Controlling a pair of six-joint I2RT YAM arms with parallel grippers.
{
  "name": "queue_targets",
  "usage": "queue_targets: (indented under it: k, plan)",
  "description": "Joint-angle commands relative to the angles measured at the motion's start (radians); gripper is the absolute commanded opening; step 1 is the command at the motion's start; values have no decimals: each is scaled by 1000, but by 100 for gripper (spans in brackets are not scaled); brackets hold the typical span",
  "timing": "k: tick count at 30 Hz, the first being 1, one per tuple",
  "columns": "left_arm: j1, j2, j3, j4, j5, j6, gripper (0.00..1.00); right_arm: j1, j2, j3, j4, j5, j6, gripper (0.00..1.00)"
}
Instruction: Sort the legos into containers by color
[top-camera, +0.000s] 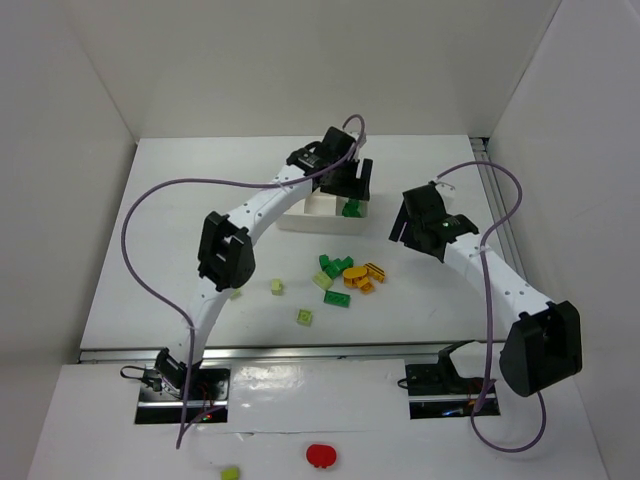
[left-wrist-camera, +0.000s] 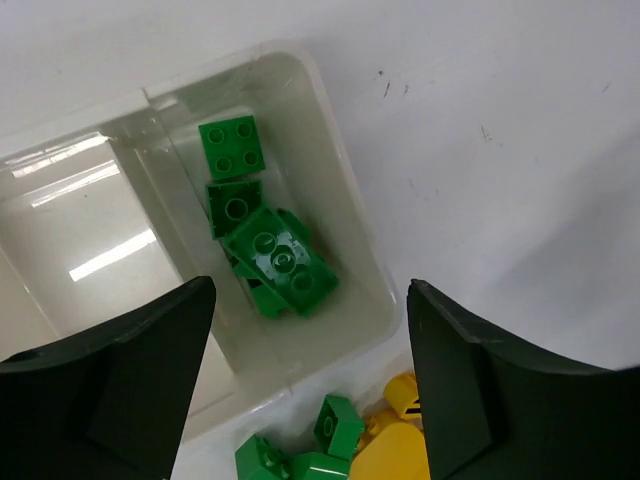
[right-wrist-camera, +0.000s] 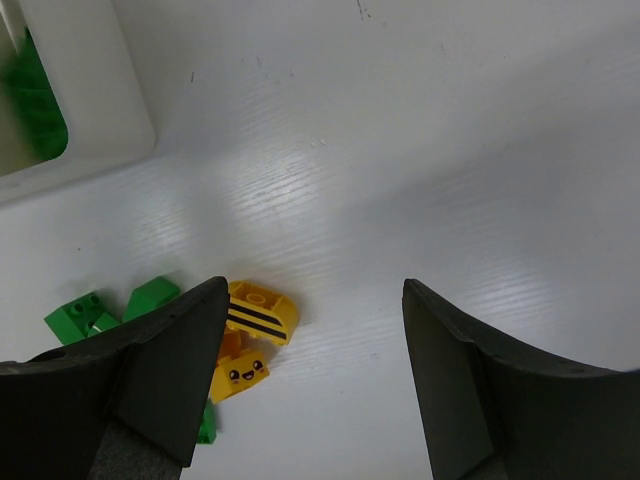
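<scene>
The white tray (top-camera: 300, 217) stands at mid-table. Its right compartment (left-wrist-camera: 350, 230) holds several dark green legos (left-wrist-camera: 272, 252). My left gripper (left-wrist-camera: 310, 385) hangs open and empty above that compartment's near rim; it also shows in the top view (top-camera: 345, 182). Loose legos lie in front of the tray: dark green (top-camera: 330, 266), orange-yellow (top-camera: 357, 275), a black-striped yellow one (right-wrist-camera: 260, 312), a smiley yellow one (right-wrist-camera: 240, 372) and pale lime ones (top-camera: 305, 317). My right gripper (right-wrist-camera: 315, 370) is open and empty above the table, just right of the yellow legos.
A red round object (top-camera: 320, 455) and a lime brick (top-camera: 230, 473) lie on the near ledge by the arm bases. Purple cables loop over both arms. White walls close in the table on the left, back and right.
</scene>
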Motion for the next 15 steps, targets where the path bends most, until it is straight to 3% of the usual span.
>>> queue_targets:
  k: [1,4,10,15]
  plan:
    - [-3,-21,45,48,35,-3,87,-6,-4,25,-5,28,6,77]
    - [-3,-104,-10,48,13,9,83,-6,-4,25,4,4,-3,77]
    - [-3,-362,-315,24,-86,32,71,32,-20,-19,90,-165,-87,77]
    - [28,-525,-559,-26,-154,-20,70,193,-43,-33,133,-343,-213,77]
